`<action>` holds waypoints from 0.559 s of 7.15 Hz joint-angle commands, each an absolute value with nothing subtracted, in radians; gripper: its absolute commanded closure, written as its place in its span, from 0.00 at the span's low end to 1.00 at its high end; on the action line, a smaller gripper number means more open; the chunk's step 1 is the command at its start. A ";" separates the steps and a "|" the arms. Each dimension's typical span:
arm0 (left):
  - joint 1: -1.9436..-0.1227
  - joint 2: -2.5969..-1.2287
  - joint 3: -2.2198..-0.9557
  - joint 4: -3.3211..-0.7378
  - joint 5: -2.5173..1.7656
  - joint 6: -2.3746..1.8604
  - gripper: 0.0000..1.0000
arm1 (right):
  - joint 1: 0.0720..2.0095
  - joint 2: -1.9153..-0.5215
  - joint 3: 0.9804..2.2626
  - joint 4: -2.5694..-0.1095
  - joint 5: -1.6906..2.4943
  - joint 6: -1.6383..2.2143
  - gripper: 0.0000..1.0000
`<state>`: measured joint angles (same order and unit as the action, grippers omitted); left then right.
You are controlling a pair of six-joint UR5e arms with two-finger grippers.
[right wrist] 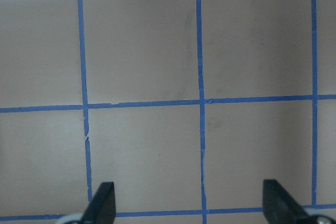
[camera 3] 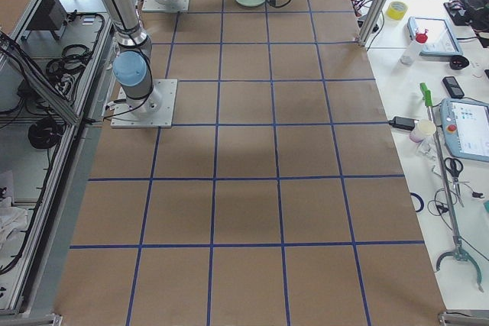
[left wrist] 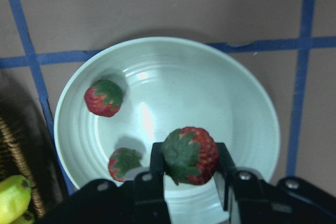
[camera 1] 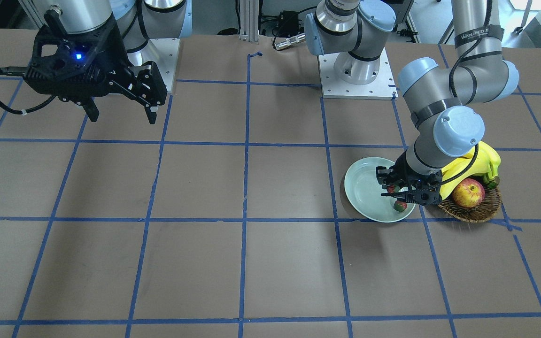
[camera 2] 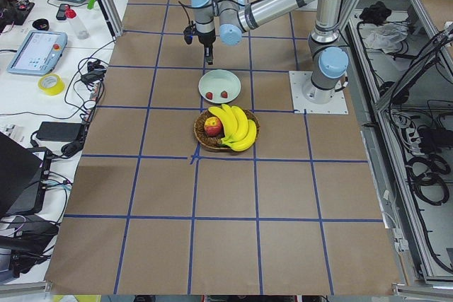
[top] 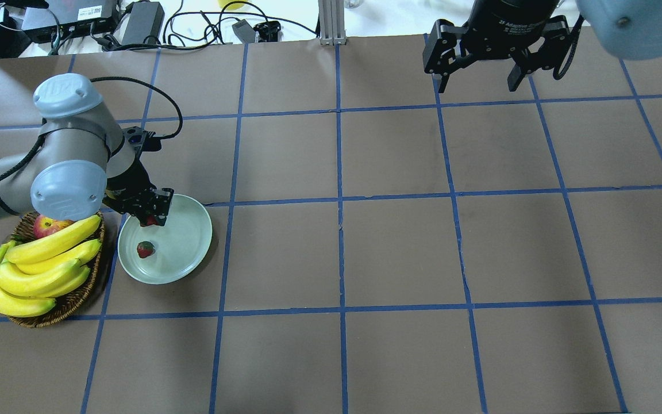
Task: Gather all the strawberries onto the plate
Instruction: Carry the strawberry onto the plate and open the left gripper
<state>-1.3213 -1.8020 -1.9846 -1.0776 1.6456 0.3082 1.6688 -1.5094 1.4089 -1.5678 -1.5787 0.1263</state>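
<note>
My left gripper (left wrist: 190, 162) is shut on a red strawberry (left wrist: 191, 153) with a green cap and holds it over the near part of the pale mint plate (left wrist: 252, 93). Two more strawberries (left wrist: 104, 97) (left wrist: 124, 163) lie inside the plate. In the overhead view the left gripper (top: 150, 218) is over the plate's (top: 187, 244) left rim, with one strawberry (top: 145, 249) showing in the dish. My right gripper (top: 477, 80) hangs open and empty high above the far right of the table; its wrist view shows only bare table.
A brown wicker basket (top: 72, 302) with a bunch of bananas (top: 38, 270) and a red-yellow apple (top: 46, 226) stands right beside the plate, under my left arm. The brown table surface (top: 400, 253) is marked with blue tape lines.
</note>
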 commanded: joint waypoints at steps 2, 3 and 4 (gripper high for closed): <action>-1.299 -1.818 -2.057 -0.993 1.637 0.336 1.00 | 1.669 -1.508 1.408 -1.571 -1.577 0.127 0.00; -1.299 -1.822 -2.051 -0.986 1.629 0.334 1.00 | 1.669 -1.508 1.410 -1.569 -1.577 0.126 0.00; -1.299 -1.822 -2.039 -0.991 1.541 0.319 0.94 | 1.669 -1.508 1.408 -1.569 -1.577 0.126 0.00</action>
